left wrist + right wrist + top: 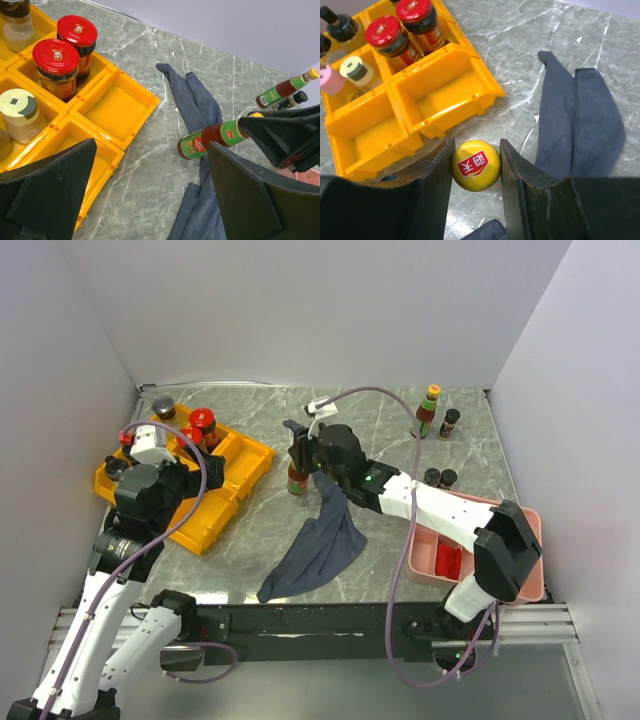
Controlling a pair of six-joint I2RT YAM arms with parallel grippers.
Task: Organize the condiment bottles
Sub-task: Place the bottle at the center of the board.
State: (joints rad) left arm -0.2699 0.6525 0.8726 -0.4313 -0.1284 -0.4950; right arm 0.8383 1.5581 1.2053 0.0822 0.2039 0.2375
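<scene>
**Right gripper clamps a sauce bottle, left gripper hangs released over the tray**

The right gripper [476,152] is closed on a sauce bottle [475,166], its fingers pressing on either side just under the yellow cap. The bottle stands upright directly beneath this hand. Its base is down at the table [480,450], though whether it touches cannot be told. A grey-blue cloth [580,115] lies just to the right of this hand and runs back under its wrist. To the hand's left is the yellow tray [445,95], with the nearest compartment bare. Beyond that, two red-lidded jars [383,31] stand close together, with shakers [355,69] beside them.

The left gripper [152,145] is spread wide with nothing between its fingers, above the tray's near compartments. The jars are ahead of it to the left, and the clamped bottle is ahead to the right.

Well apart from both hands, a slim bottle [428,410] and black-capped bottles [440,478] stand on the table near the pink tray [520,530]
</scene>
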